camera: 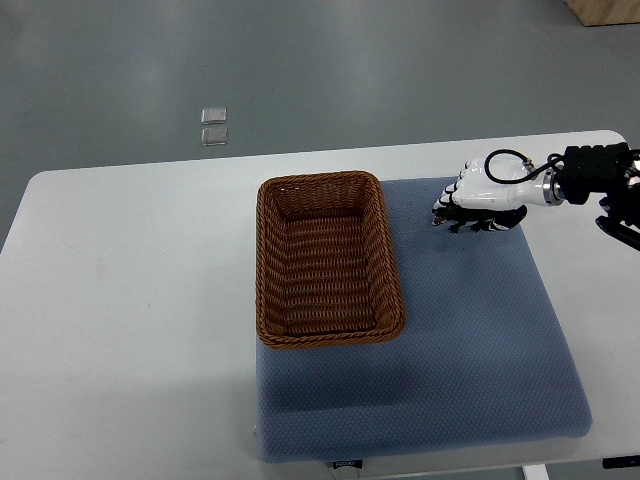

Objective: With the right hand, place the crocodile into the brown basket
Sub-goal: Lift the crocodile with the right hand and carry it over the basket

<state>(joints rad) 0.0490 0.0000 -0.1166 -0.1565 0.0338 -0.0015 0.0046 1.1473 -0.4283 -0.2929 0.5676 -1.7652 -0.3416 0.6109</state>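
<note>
1 basket (268, 262), 1 r hand (480, 198), apart

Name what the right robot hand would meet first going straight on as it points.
The bare blue mat, just ahead of its fingers; the right robot hand is too low to reach the brown basket first.

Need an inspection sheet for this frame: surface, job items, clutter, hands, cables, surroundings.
Surface: white table, with a blue mat on its right part.
Job's things: brown basket on the mat's left side, empty; dark crocodile under the right hand.
Clutter: nothing seen.
Hands: right hand over the mat's far edge, right of the basket, grasp not readable; left hand not in view.
Cables: black cable loops at the right wrist.
Surroundings: grey floor, two small pale squares on it, tan box corner top right.
</note>
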